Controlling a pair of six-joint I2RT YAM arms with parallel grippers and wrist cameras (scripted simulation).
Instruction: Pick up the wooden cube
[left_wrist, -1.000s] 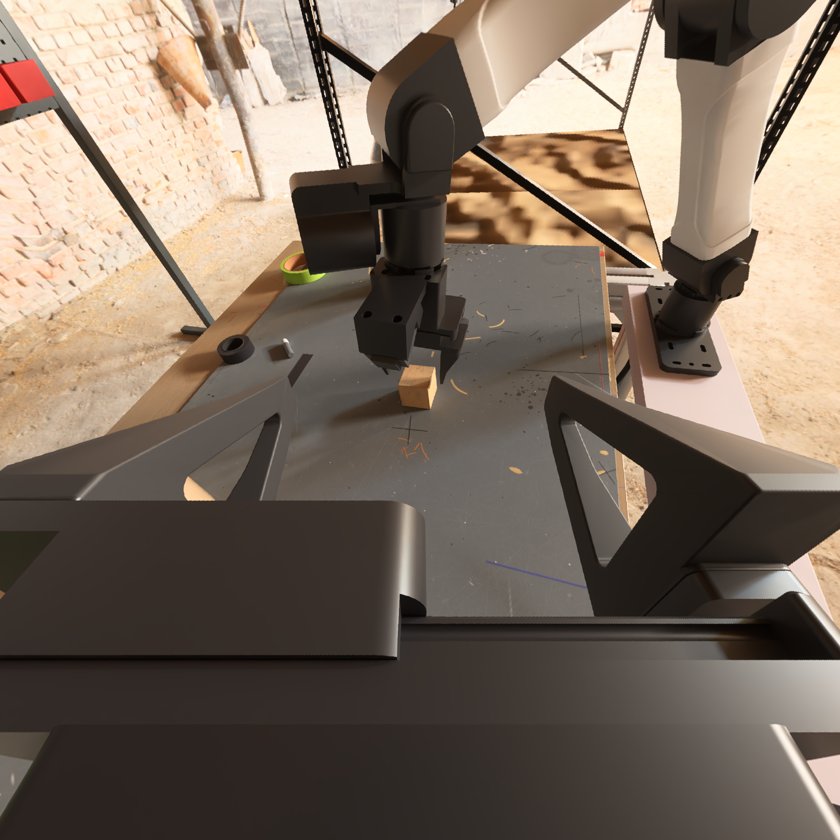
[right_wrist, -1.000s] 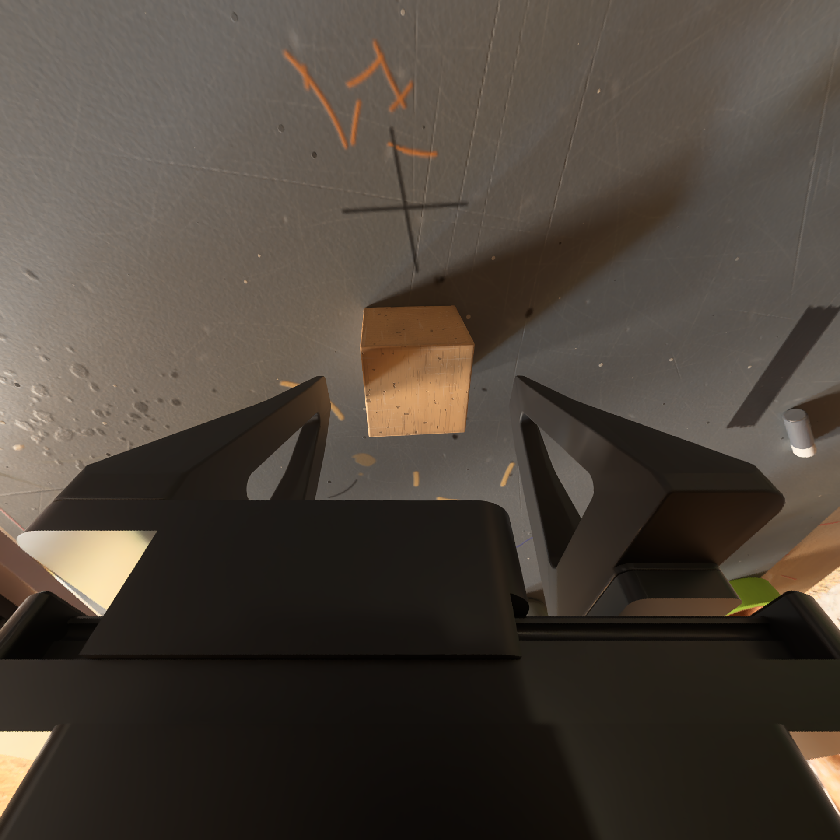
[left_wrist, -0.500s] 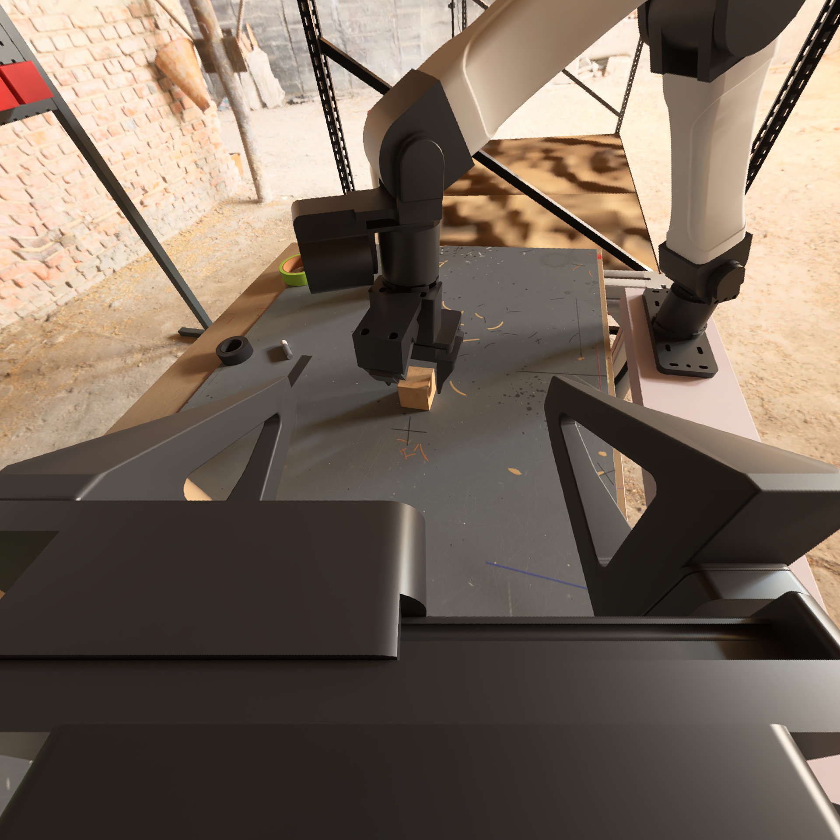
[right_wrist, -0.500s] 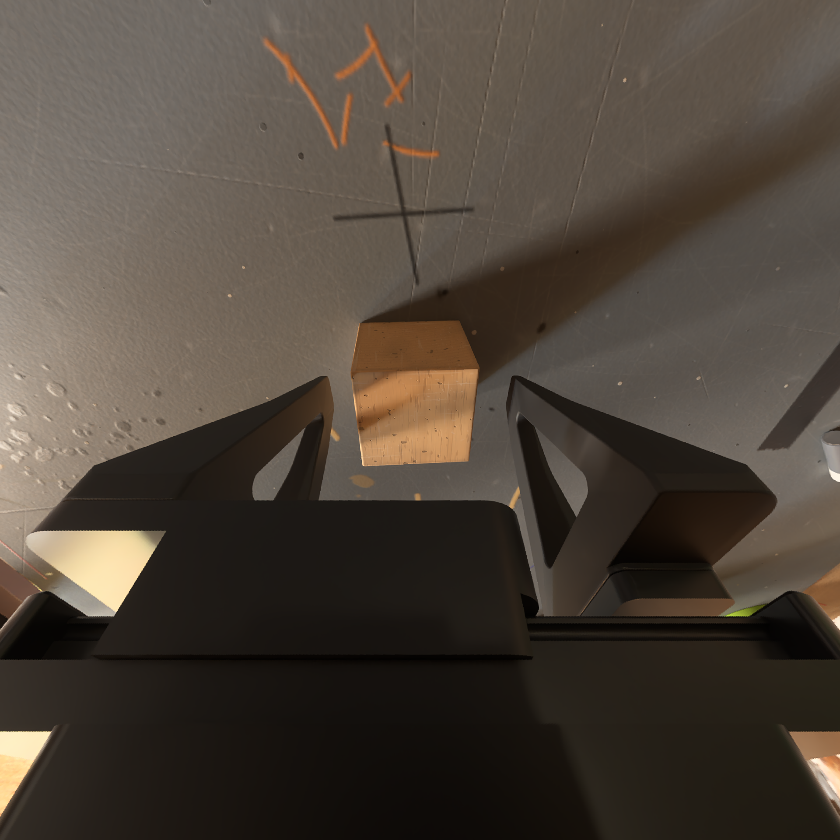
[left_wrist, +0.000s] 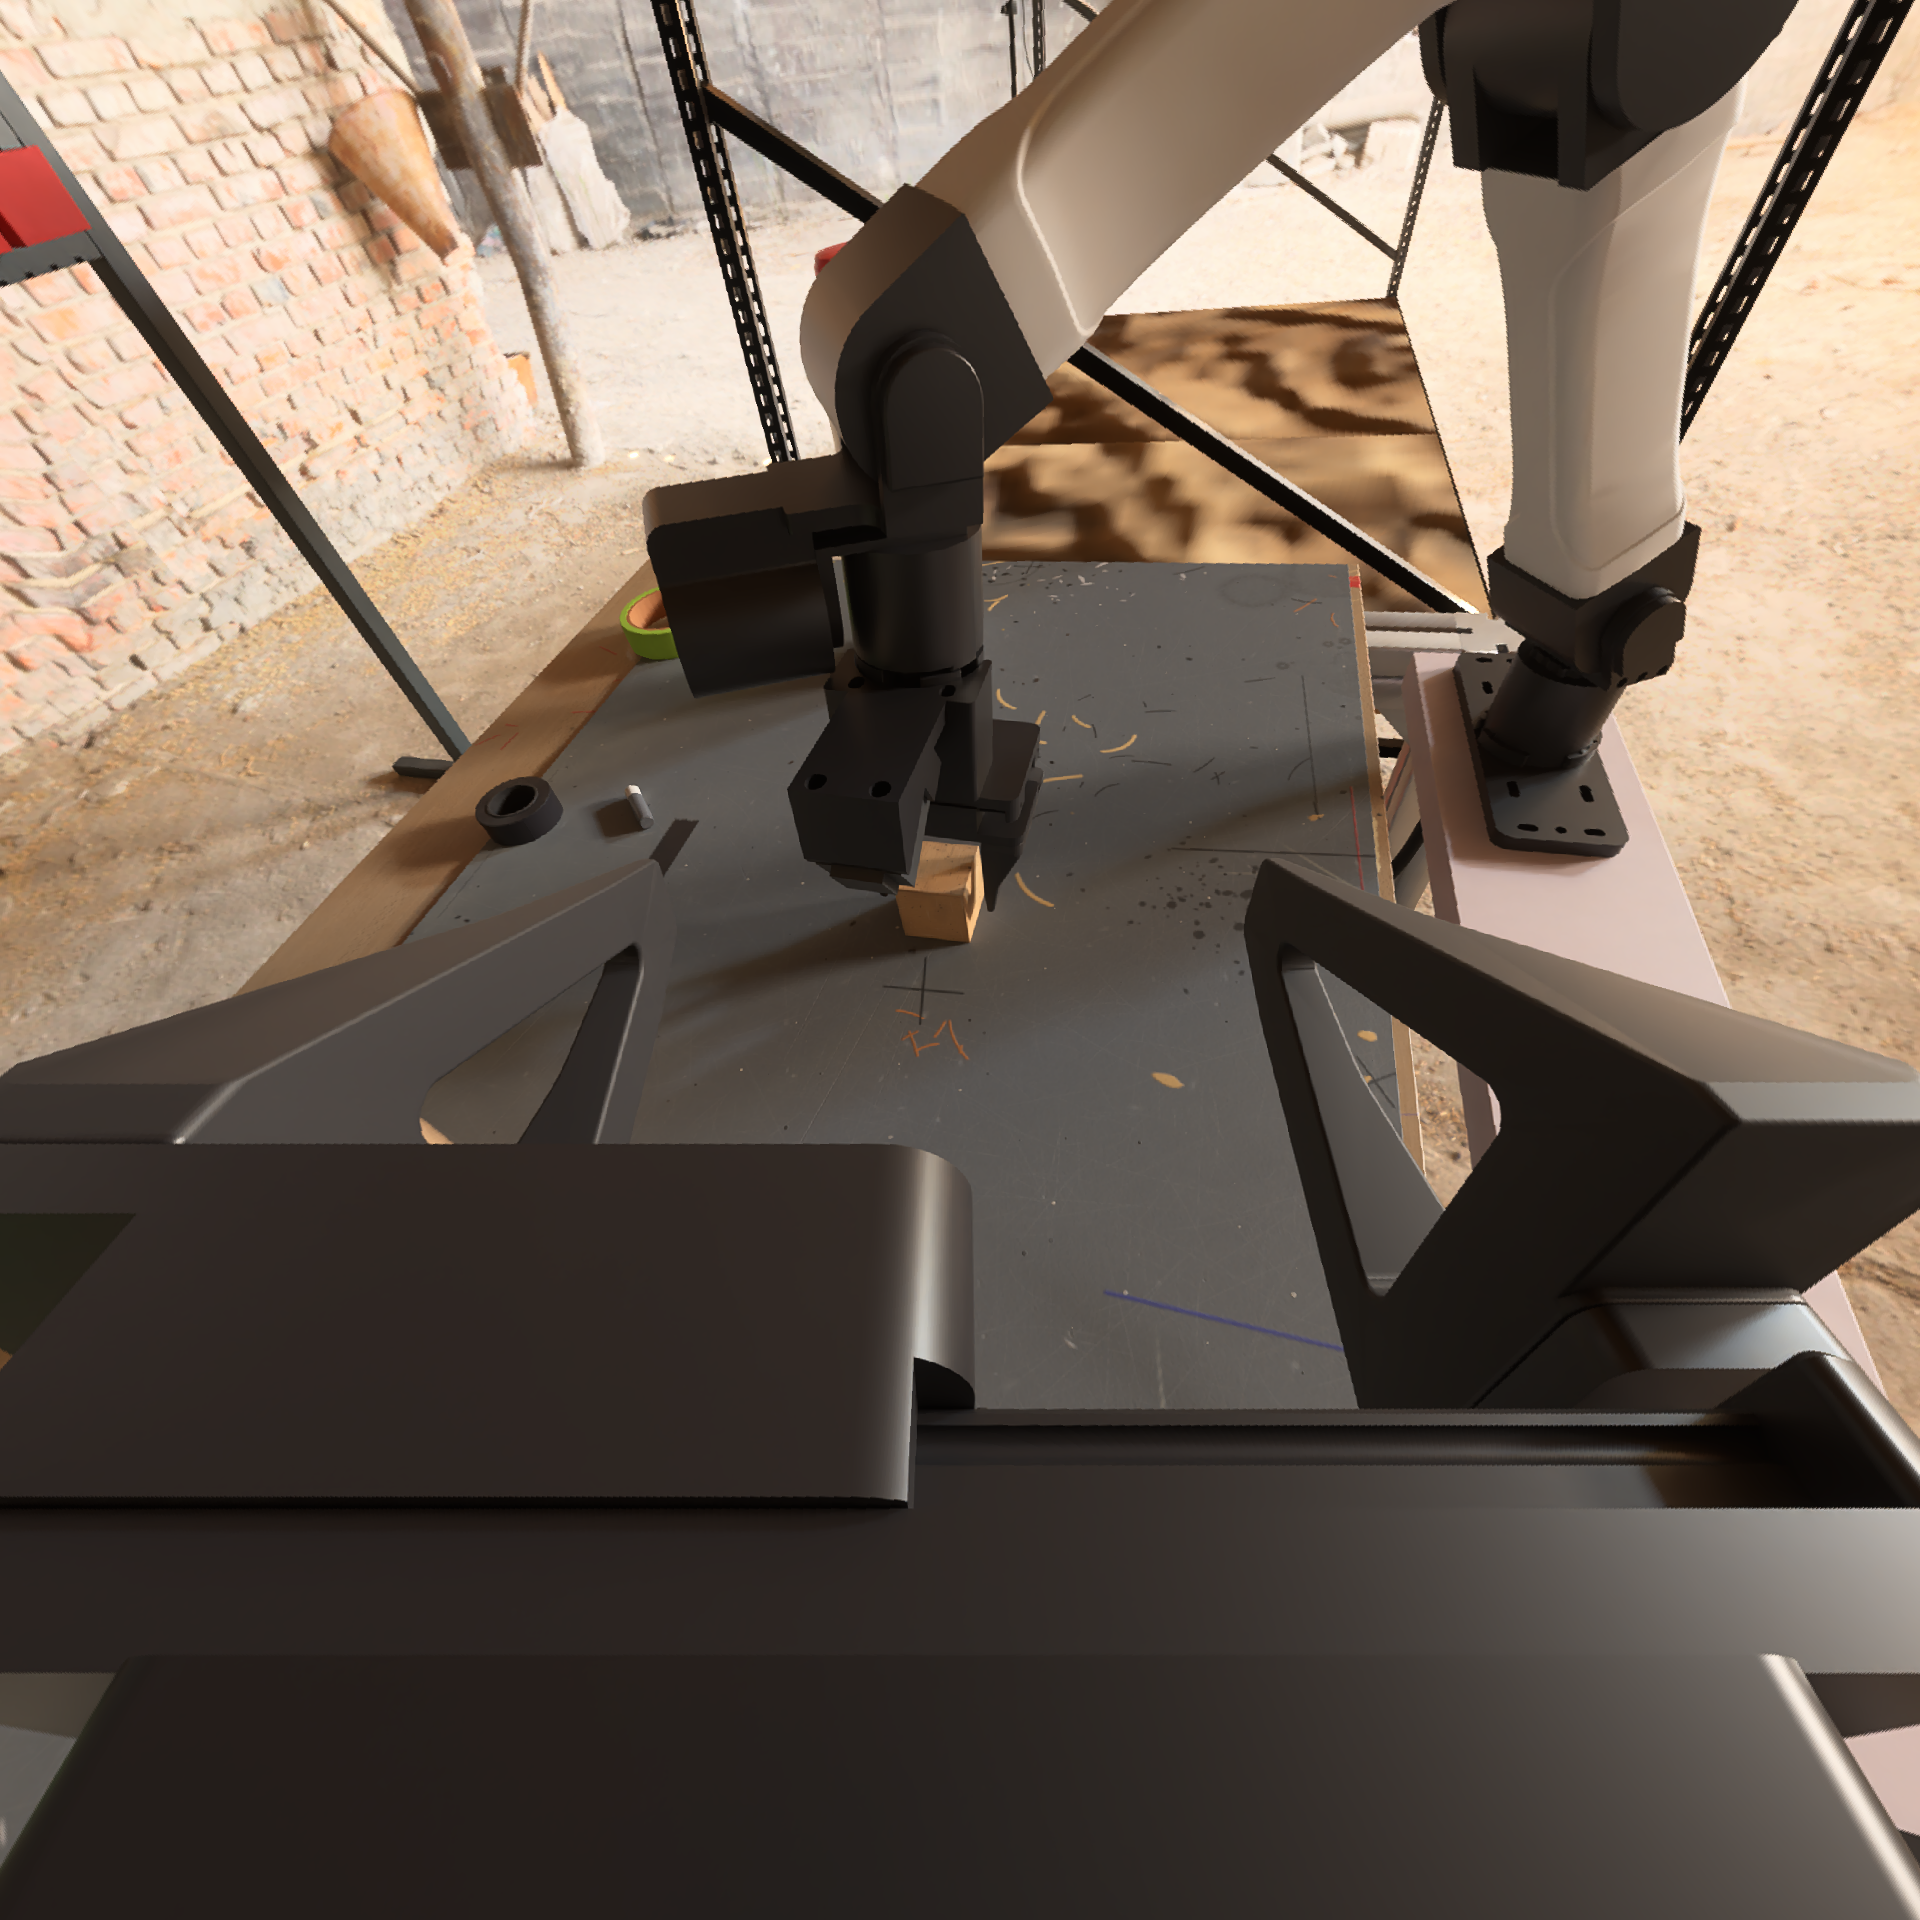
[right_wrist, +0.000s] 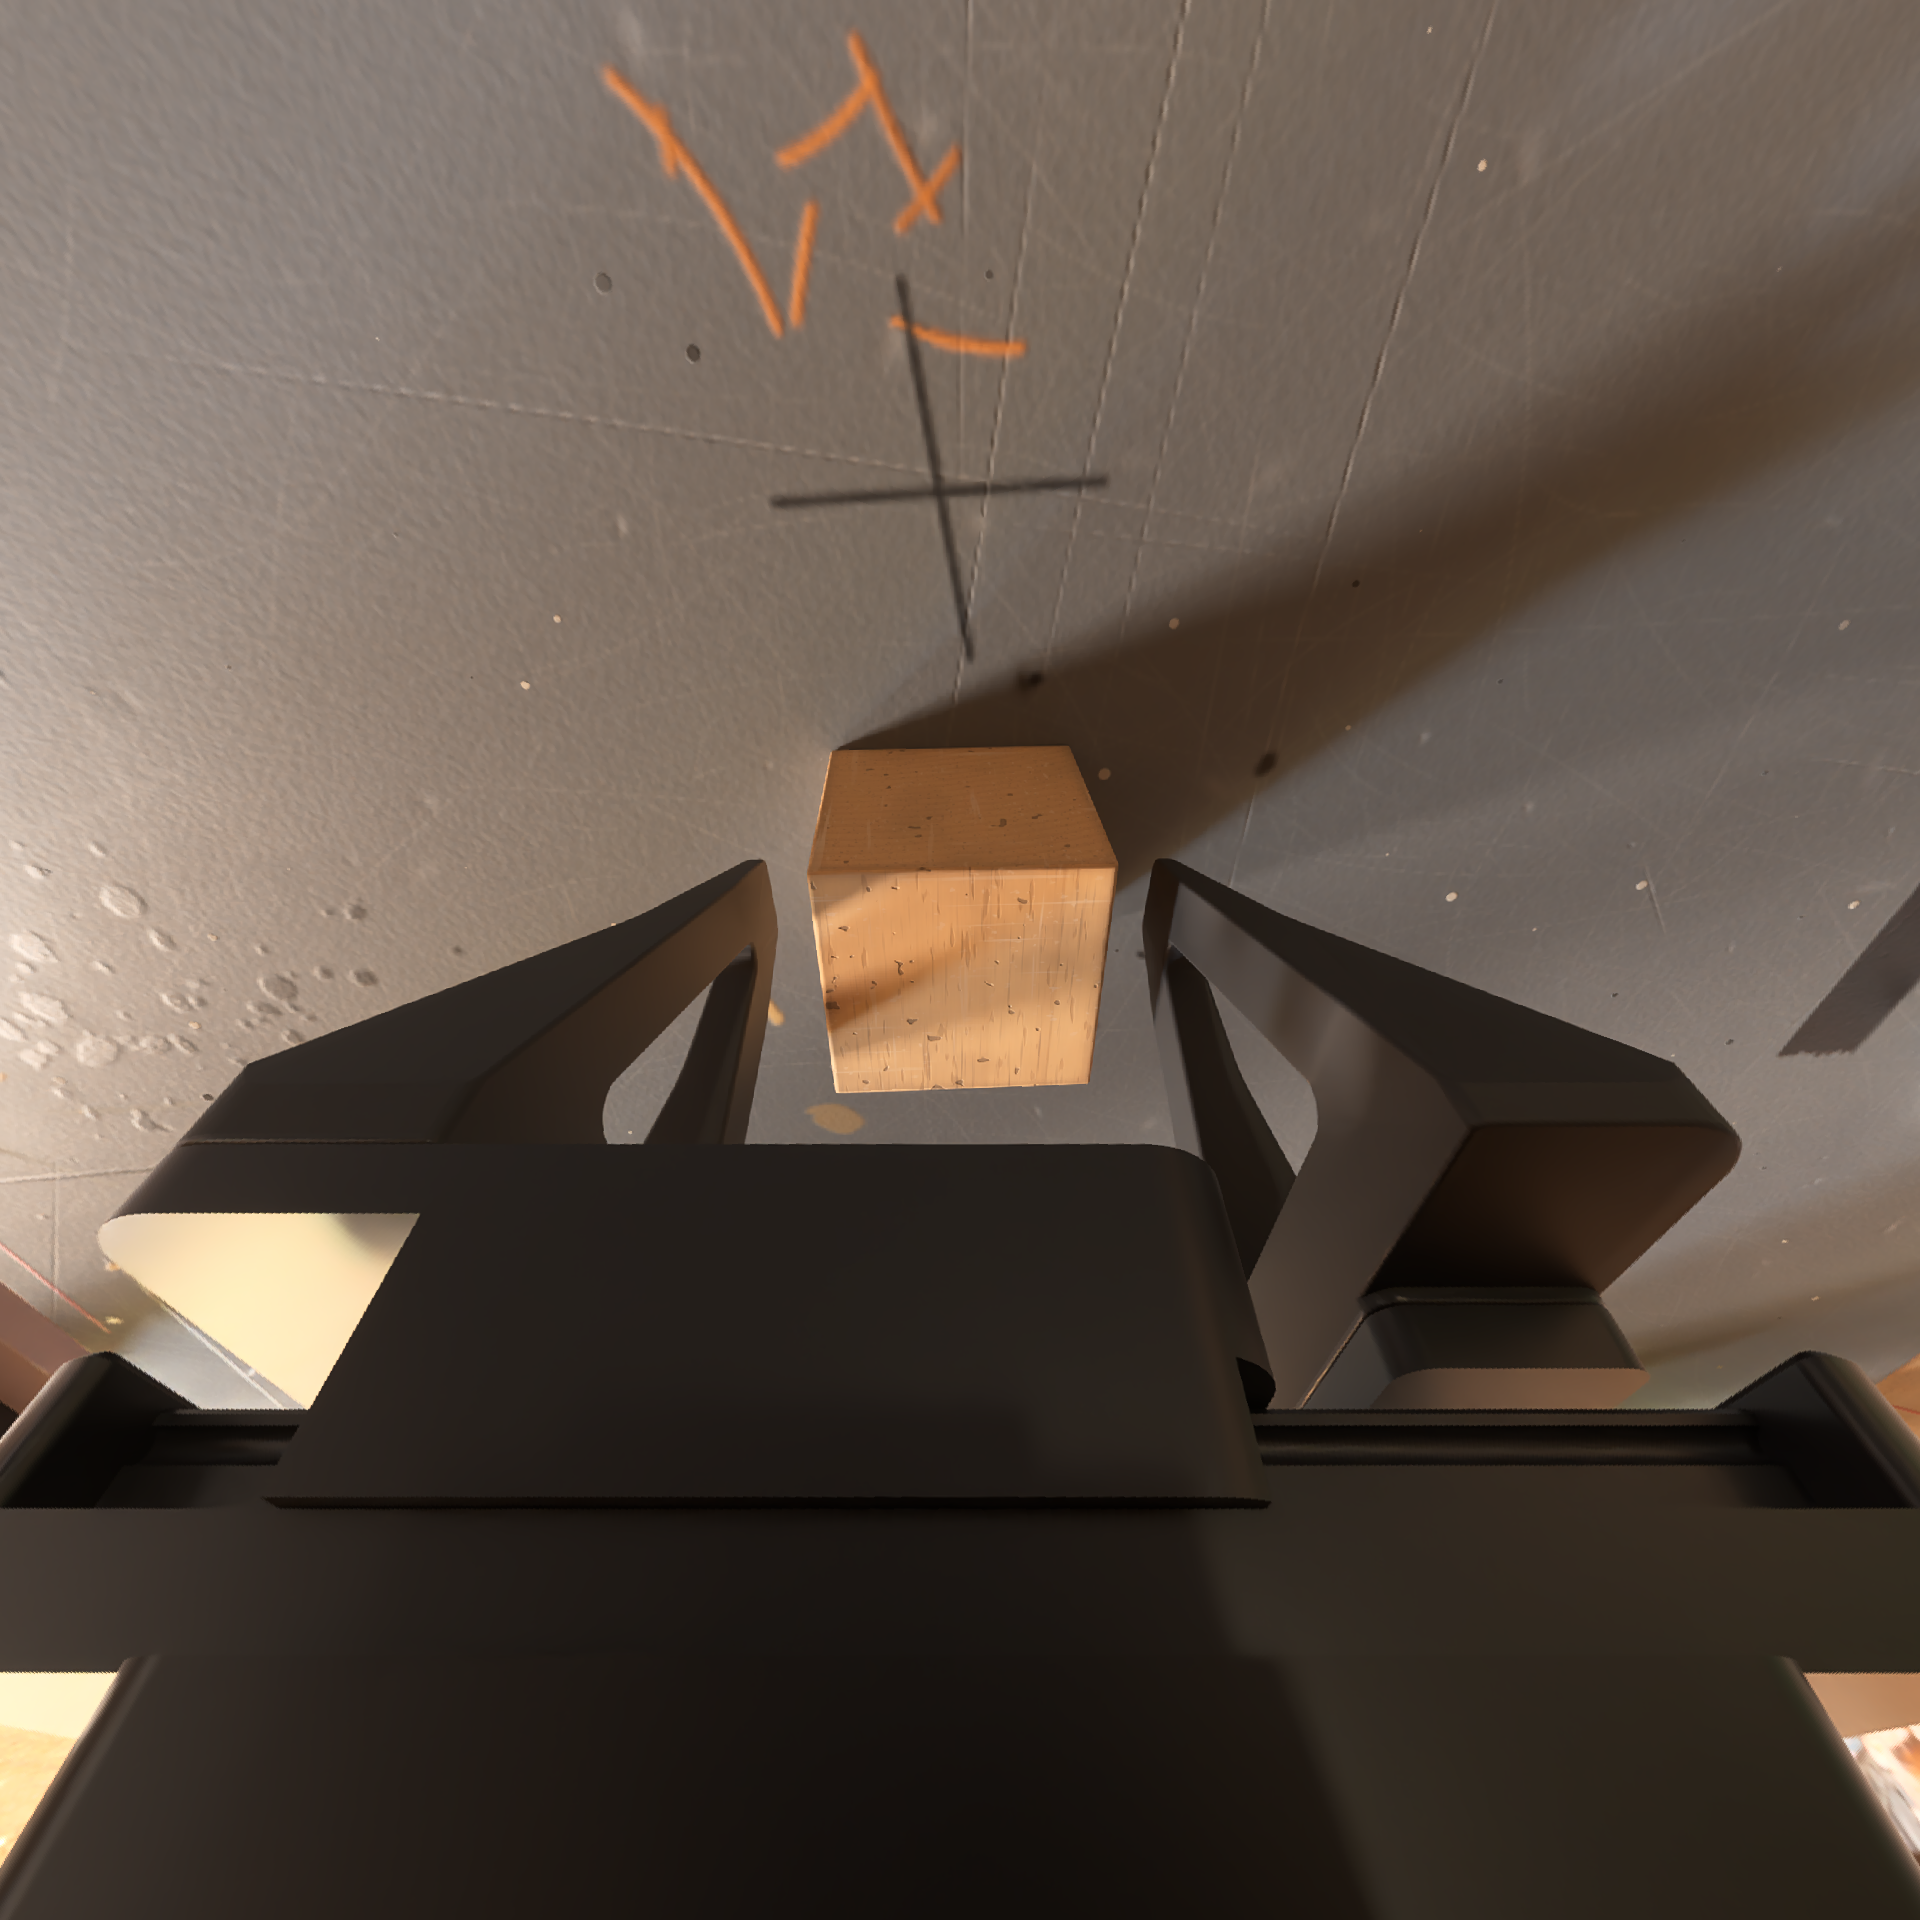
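The right gripper, fingers parted, straddles the wooden cube on the gray tabletop (left gripper wide open, empty); black ring nearby.

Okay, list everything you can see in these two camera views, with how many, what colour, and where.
Light wooden cube: one, tan, on the mat between the right pincer's fingers.
Dark grey work mat: one, covers the tabletop.
Black ring: one, on the mat's far left edge.
Small white cylinder: one, beside the ring.
Green tape roll: one, back left corner.
Right pincer: black, open around the cube.
Left pincer: black, open, empty.
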